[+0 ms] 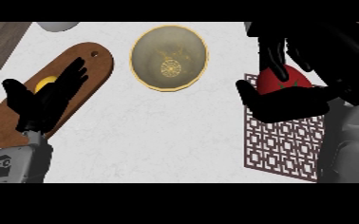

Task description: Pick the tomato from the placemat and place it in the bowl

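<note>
Right hand (284, 102) curling around tomato (280, 81) over placemat (284, 144). Left hand (49, 92) resting spread, near left. Carrying left toward bowl (169, 58), keeping level.

Tomato (283, 79) in right hand (280, 105)

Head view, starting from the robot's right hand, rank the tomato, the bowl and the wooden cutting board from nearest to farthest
From the right hand:
1. Tomato, inside its curled fingers, over the placemat at the right.
2. Bowl, centre of the counter, to the hand's left.
3. Wooden cutting board, far left.
</note>
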Tool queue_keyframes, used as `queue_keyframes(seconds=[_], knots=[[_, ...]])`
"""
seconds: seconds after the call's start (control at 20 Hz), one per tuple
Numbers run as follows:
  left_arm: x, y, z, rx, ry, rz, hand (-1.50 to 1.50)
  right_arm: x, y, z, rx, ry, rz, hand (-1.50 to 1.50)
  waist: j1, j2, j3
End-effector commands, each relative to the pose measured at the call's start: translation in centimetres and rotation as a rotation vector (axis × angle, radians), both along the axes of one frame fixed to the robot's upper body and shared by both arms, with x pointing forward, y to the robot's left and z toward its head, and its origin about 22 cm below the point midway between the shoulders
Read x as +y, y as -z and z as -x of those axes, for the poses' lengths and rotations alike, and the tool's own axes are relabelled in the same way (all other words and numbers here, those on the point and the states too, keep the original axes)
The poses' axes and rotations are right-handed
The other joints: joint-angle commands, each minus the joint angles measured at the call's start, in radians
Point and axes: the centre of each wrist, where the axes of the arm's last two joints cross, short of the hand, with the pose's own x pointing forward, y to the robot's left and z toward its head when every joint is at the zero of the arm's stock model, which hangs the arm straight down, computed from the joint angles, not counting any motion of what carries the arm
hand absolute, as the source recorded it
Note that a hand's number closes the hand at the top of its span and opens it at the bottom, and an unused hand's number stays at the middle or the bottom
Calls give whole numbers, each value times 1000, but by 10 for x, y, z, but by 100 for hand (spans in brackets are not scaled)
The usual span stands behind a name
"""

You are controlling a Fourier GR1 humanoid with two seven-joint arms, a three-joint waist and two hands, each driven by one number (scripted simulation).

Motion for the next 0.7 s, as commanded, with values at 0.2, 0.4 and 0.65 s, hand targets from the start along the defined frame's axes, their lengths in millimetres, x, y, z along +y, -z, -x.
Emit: queue_keyframes(seconds=[0.2,0.4,0.65], knots=[[-6,3,0,2,6,2,0,68,-20,-33,-32,17,-40,150,11,5,0],[-20,-11,-8,-21,21,-4,0,95,-28,-50,-59,17,-74,150,15,6,1],[-9,0,-5,-5,8,-1,0,116,14,-95,-43,73,-43,150,23,11,0]])
